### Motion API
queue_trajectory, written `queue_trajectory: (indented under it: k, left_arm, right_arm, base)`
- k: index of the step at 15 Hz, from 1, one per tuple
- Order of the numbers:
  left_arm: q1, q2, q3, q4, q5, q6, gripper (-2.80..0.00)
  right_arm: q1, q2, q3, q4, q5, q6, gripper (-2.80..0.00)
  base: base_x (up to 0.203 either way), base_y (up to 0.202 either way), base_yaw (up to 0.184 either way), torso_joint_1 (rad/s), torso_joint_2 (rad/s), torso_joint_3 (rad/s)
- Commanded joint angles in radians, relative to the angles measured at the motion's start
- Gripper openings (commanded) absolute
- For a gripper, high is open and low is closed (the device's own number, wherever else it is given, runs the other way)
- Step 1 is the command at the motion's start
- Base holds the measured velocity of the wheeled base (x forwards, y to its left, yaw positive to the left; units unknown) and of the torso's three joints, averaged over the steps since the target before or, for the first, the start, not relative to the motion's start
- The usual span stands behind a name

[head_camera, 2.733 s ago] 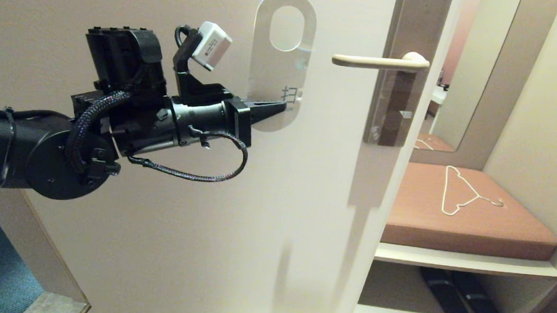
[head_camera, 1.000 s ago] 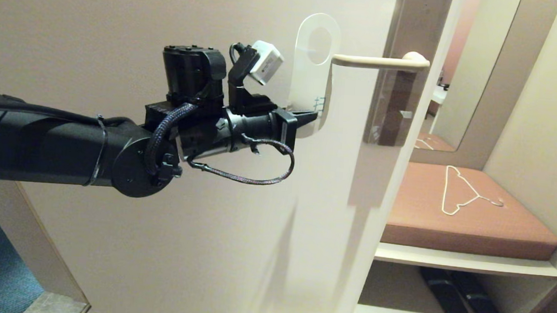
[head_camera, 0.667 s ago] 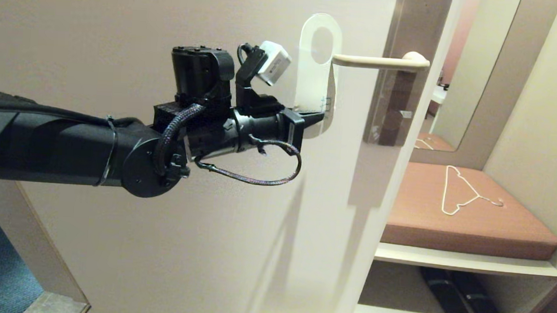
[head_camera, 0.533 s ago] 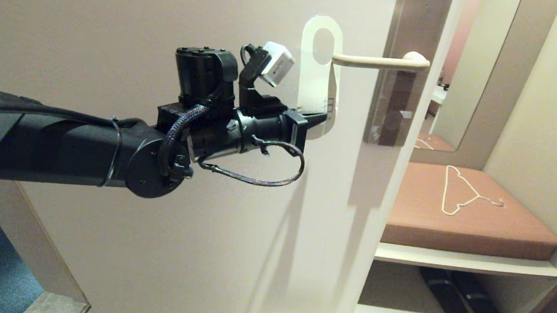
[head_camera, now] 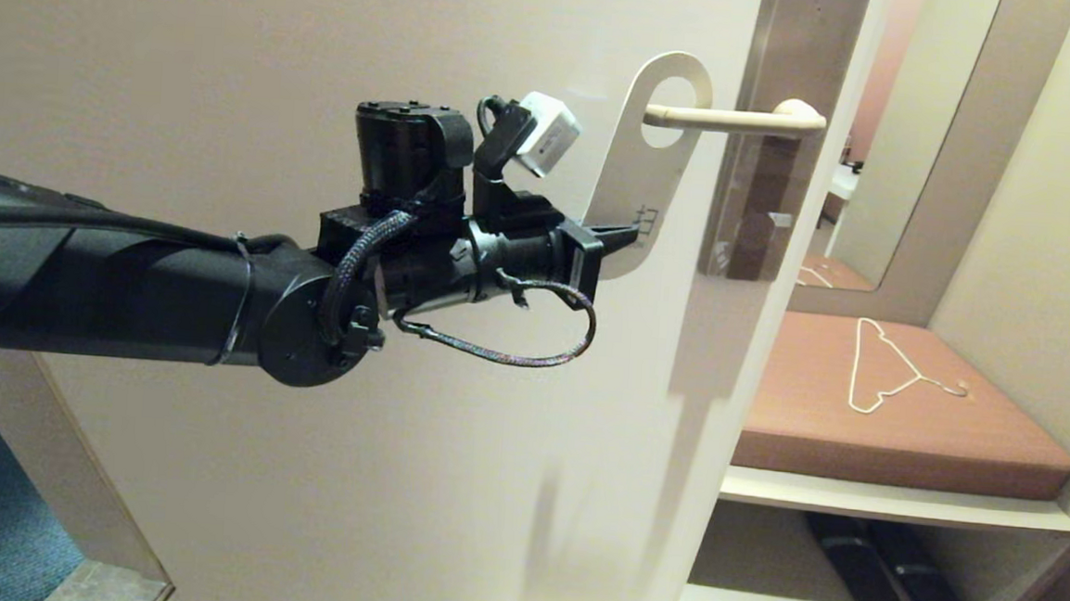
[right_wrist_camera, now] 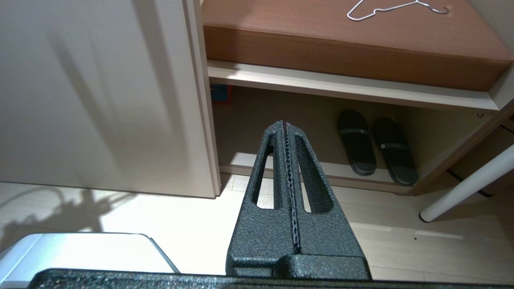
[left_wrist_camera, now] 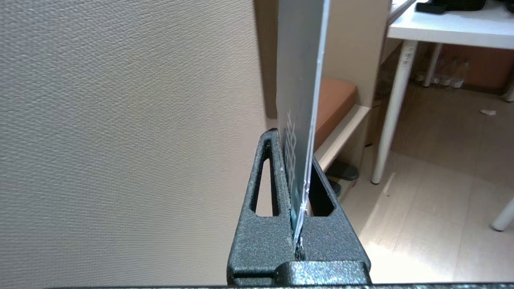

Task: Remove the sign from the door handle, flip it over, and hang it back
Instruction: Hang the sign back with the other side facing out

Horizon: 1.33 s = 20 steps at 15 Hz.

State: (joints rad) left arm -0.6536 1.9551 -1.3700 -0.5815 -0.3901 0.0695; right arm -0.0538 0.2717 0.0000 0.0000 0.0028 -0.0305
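Note:
The sign (head_camera: 630,186) shows its white side to the head view and leans to the right. Its hole sits around the free end of the cream door handle (head_camera: 741,120). My left gripper (head_camera: 632,232) is shut on the sign's lower end, close in front of the pale door. In the left wrist view the sign (left_wrist_camera: 299,80) stands edge-on, pinched at the gripper (left_wrist_camera: 295,148), with its greyish-blue printed face toward the door. My right gripper (right_wrist_camera: 284,124) is shut and empty, parked low and pointing nearly level toward the bench; it does not show in the head view.
To the right of the door is a brown cushioned bench (head_camera: 900,406) with a thin white wire hanger (head_camera: 875,368) on it. Black slippers (head_camera: 890,573) lie on the shelf under it. A white table leg (left_wrist_camera: 391,100) stands beyond the door edge.
My left gripper has moved right and a little down with the sign. The sign has tilted, and its hole has gone from beside the handle's tip to around it.

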Motion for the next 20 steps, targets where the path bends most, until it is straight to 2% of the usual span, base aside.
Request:
queue_trajectory:
  k: [1,5,10,13,20]
  left_arm:
    - [-0.001,-0.001,0.000,-0.003,0.008,0.013,-2.80]
    - [-0.018,-0.004,0.000,-0.004,0.090,0.027,-2.80]
    - [-0.066,-0.027,0.003,-0.003,0.263,0.029,-2.80]
    - [-0.079,-0.048,0.005,0.023,0.376,0.056,-2.80]
    - [-0.154,-0.068,0.007,0.022,0.598,0.075,-2.80]
  right_arm:
    - [0.000,0.001,0.000,0.000,0.000,0.000,-2.80]
    - [0.000,0.001,0.000,0.000,0.000,0.000,-2.80]
    - [0.000,0.001,0.000,0.000,0.000,0.000,-2.80]
    - [0.000,0.001,0.000,0.000,0.000,0.000,-2.80]
    - [0.000,0.001,0.000,0.000,0.000,0.000,-2.80]
  base:
    - [0.000,0.000,0.000,0.000,0.00,0.000]
    - [0.000,0.000,0.000,0.000,0.00,0.000]
    - [0.000,0.000,0.000,0.000,0.00,0.000]
    - [0.000,0.000,0.000,0.000,0.00,0.000]
    - [0.000,0.000,0.000,0.000,0.00,0.000]
